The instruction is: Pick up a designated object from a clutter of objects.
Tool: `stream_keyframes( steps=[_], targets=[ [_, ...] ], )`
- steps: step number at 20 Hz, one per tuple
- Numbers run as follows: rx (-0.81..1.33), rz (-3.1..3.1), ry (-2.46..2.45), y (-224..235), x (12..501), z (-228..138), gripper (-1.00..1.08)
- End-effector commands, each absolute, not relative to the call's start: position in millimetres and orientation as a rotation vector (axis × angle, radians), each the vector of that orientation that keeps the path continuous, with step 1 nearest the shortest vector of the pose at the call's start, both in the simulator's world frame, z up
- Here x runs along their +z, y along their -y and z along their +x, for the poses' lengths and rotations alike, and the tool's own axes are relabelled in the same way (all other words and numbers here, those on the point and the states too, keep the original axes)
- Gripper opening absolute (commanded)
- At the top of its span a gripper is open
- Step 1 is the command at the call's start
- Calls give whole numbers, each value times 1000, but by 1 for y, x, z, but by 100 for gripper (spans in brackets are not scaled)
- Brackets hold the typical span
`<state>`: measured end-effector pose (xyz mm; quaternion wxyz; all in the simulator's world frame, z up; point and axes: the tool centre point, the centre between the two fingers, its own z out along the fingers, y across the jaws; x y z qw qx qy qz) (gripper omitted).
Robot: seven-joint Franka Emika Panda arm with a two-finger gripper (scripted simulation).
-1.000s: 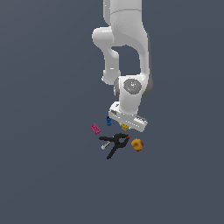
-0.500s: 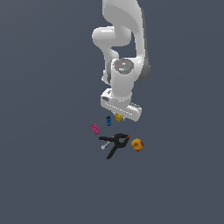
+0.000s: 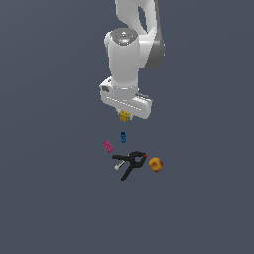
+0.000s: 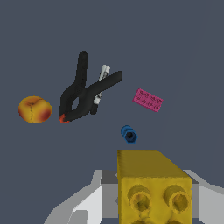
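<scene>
1 yellow brick (image 3: pixel 124 116) clamped in my hand (image 3: pixel 125 118), lifted clear of tabletop (image 3: pixel 49 198), at 12 o'clock from the clutter. Left below: 1 black clamp (image 3: pixel 130 162), 1 pink block (image 3: pixel 108 146) at its 10, 1 blue piece (image 3: pixel 123 137) at 12, 1 orange ball (image 3: pixel 155 163) at 3. Small white bit (image 4: pixel 101 83) half under clamp, can't ID. Fingers mostly hidden; brick cut off in wrist view.

Yellow brick (image 4: pixel 153 186) clamped in jaws, black clamp (image 4: pixel 85 92), pink block (image 4: pixel 148 100) beyond

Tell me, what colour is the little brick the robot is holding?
Yellow. The brick, held in the gripper, shows best in the wrist view.
</scene>
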<state>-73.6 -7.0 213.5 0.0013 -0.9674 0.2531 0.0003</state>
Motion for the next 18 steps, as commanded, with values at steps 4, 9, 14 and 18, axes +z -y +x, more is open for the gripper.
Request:
stream_keyframes(
  steps=[4,9,14,18],
  targets=[
    [1,-3036,-794,34,266,-86,-100],
    [1,-3036,-795,57,310,-96,-100],
    [1,-3037,-796,75,345,-102,-100],
    [1,-3038,-796,85,364,-105,-100]
  ],
)
